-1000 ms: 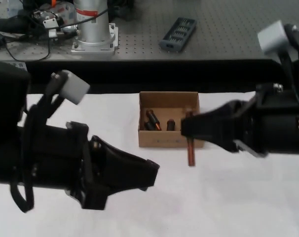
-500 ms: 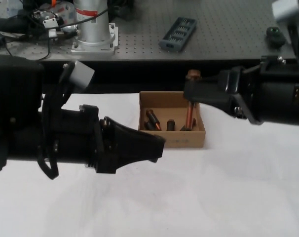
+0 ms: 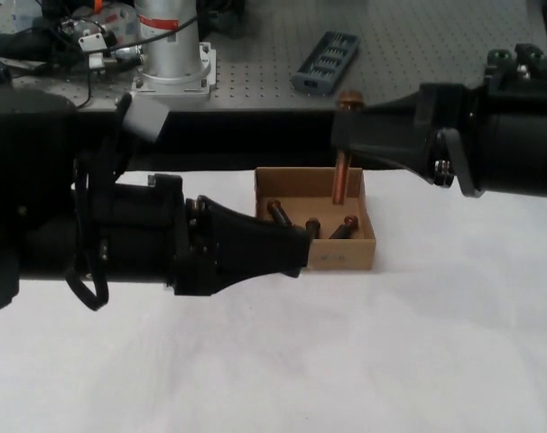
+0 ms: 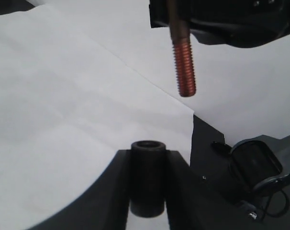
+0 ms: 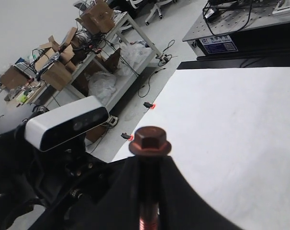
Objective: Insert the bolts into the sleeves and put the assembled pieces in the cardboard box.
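Bolt [image 3: 342,189] higher, nearer sleeve [image 4: 148,179]

Light is even and diffuse, coming from overhead, and the room is bright.

High view:
- The white desk [image 3: 418,352] reads bright with no hard glare.
- Only faint, soft-edged shade lies beside the left arm [image 3: 93,244].
- That arm and the right arm [image 3: 508,153] come out near-solid black, with little surface detail.
- The cardboard box [image 3: 341,255] has its inner floor in shade and its front wall lit.

Left wrist view:
- The desk grades from grey to near-white across a diagonal line.
- The bolt [image 4: 183,67] thread shows a pale highlight down one side.
- The sleeve [image 4: 147,177] is matt, with a dim sheen on its rim.

Right wrist view:
- The desk is almost washed out.
- The bolt head carries a soft highlight.
- The far room is evenly lit.
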`<state>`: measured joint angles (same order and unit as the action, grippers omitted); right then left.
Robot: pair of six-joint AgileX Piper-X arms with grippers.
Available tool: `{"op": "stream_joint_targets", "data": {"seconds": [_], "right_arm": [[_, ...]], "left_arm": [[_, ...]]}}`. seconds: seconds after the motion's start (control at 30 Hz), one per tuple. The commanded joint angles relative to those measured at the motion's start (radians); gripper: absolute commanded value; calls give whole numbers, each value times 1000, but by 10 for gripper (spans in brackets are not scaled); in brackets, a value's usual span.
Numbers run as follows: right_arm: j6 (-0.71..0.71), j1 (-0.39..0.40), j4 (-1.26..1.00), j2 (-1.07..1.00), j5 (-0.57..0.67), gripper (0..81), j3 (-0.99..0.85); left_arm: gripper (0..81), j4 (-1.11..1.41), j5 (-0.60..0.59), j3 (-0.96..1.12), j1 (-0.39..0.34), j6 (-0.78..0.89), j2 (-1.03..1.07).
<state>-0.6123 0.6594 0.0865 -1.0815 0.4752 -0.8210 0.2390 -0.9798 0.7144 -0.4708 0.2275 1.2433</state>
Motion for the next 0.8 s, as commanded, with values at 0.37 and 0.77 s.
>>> {"op": "stream_joint_targets", "data": {"seconds": [0.37,0.77], "right_arm": [[-5,-6,-18,1,81,16,-13],[-76,-6,-163,-48,110,16,-13]], "left_arm": [[6,153,-51,4,2,82,-4],[6,153,-74,4,2,87,-4]]}}
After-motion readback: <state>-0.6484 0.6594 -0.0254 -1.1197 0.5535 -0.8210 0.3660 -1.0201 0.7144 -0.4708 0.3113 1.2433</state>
